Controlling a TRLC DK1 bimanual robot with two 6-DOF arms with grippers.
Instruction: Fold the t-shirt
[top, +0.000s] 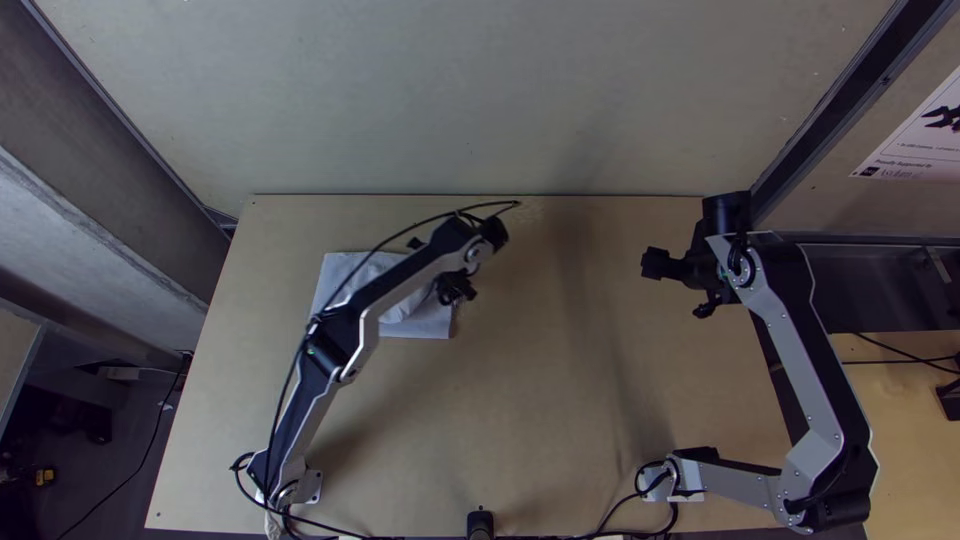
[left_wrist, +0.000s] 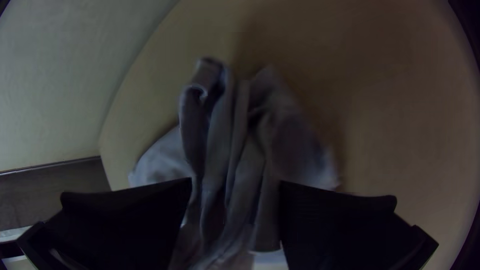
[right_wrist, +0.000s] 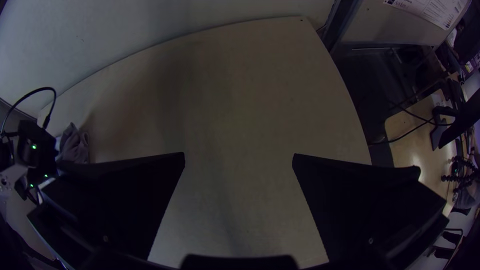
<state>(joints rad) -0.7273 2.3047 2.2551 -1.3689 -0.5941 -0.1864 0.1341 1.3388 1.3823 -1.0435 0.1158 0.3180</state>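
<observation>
The left gripper (top: 457, 289) sits left of centre in the top view, over the right side of the t-shirt (top: 425, 323); in its own wrist view its wide black fingers (left_wrist: 125, 220) stand apart, with bunched cloth showing in the gap between the fingertips. Whether they touch the fabric I cannot tell. The right gripper (top: 657, 264) is at the right of the top view, well apart from the shirt; its flat, tapering fingers are spread wide in its wrist view, holding nothing, with bare tabletop showing between them. The shirt lies in the upper left part of the table (top: 560, 400), partly hidden under the left arm (top: 370, 310). It is soft, pale grey cloth: a flat, straight-edged part below, and a rumpled heap on top, gathered into long ridges with rounded, curling ends. The table is smooth, light wood, crossed by soft-edged shadows.
</observation>
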